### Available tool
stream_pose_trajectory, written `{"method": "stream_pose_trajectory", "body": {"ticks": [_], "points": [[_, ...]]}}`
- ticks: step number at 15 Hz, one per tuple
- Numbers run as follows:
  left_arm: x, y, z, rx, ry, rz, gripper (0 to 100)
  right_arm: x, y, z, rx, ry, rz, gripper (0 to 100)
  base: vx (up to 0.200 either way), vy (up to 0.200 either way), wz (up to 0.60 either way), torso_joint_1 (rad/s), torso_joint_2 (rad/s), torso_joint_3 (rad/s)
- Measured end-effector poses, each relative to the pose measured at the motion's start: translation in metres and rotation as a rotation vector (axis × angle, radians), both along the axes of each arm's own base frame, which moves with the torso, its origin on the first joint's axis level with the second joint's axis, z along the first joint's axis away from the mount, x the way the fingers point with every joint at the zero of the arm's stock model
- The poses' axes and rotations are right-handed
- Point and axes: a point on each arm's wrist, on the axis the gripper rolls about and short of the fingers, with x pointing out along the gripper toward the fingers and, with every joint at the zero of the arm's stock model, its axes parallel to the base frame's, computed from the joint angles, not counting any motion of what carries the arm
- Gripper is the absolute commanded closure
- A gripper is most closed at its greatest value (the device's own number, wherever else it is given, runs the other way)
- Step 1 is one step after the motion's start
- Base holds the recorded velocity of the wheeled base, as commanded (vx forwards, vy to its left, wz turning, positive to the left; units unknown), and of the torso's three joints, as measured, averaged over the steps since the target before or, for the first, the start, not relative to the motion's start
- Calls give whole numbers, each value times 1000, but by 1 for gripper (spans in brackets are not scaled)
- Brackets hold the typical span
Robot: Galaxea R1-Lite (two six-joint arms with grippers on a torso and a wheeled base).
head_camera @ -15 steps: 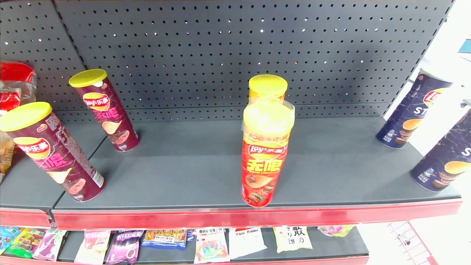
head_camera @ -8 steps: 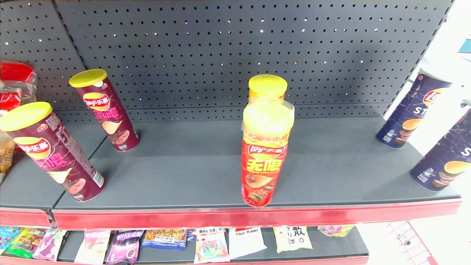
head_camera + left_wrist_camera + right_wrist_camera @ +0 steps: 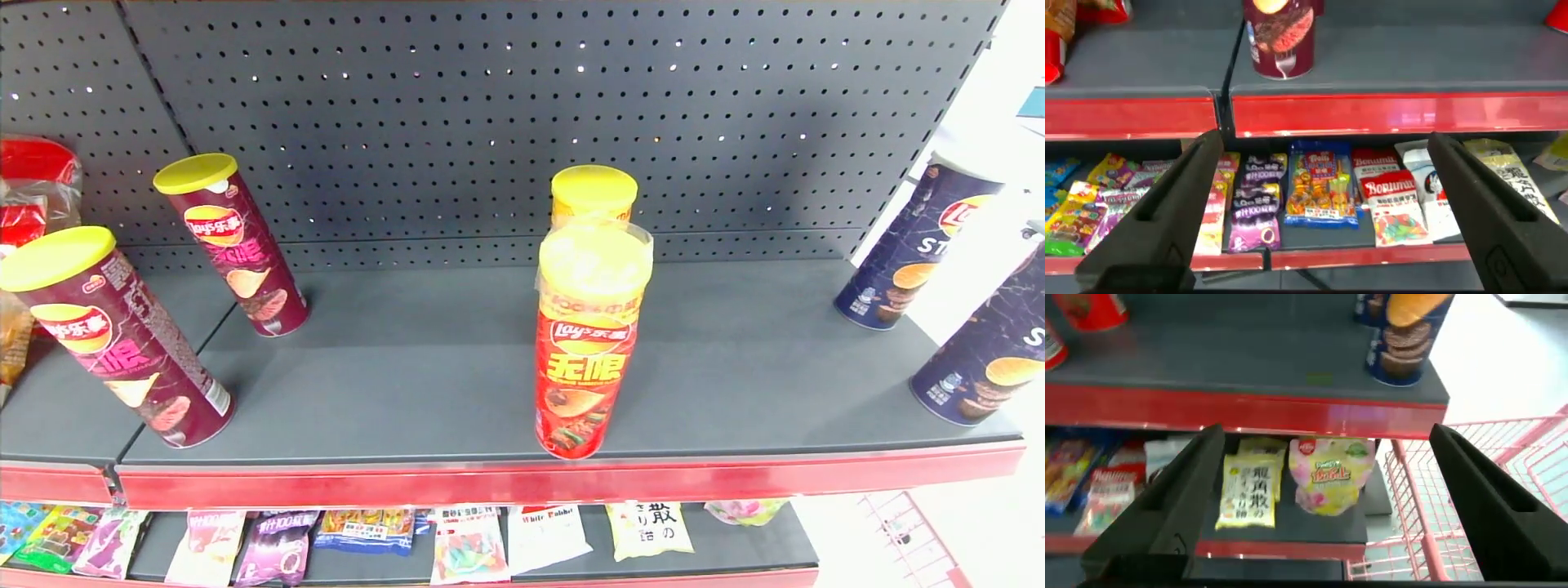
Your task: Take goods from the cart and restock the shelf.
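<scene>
A dark grey shelf (image 3: 457, 367) with a red front lip carries chip cans. Two maroon cans with yellow lids (image 3: 114, 335) (image 3: 233, 245) stand at its left. A red can (image 3: 589, 339) stands at the middle front, with a yellow-lidded can (image 3: 593, 194) behind it. Two dark blue cans (image 3: 914, 245) (image 3: 992, 351) stand at the right end. My left gripper (image 3: 1319, 220) hangs open and empty in front of the lower shelf, below a maroon can (image 3: 1280, 37). My right gripper (image 3: 1323, 510) is open and empty near the shelf's right end, below a blue can (image 3: 1404, 335).
The lower shelf (image 3: 759, 547) holds a row of snack bags (image 3: 469, 543) (image 3: 1319, 184) (image 3: 1333, 474). A pink wire cart (image 3: 1486, 498) (image 3: 914, 535) stands to the right of the shelf. A perforated back panel (image 3: 490, 114) closes the rear. Red bags (image 3: 33, 188) sit at far left.
</scene>
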Motion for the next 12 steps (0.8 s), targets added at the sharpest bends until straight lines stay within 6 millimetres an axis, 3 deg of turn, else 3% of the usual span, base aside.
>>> {"method": "stream_pose_trajectory", "body": {"ticks": [1, 4, 5, 9, 12], "points": [[0, 0, -2, 1, 6, -6, 0, 1, 0, -11, 33, 49, -3, 0, 0, 0, 0, 0, 0, 0], [0, -1, -3, 4, 13, -53, 0, 0, 3, -15, 105, 52, 125, 0, 0, 0, 0, 0, 0, 0], [0, -1, -3, 15, 10, -44, 0, 0, 2, -16, 95, 50, 93, 0, 0, 0, 0, 0, 0, 0], [0, 5, -3, 16, 11, 215, 0, 0, -4, -16, 64, 41, -165, 0, 0, 0, 0, 0, 0, 0], [0, 6, -2, 17, 4, 258, 0, -1, -1, -8, 50, -3, -40, 0, 0, 0, 0, 0, 0, 0]]}}
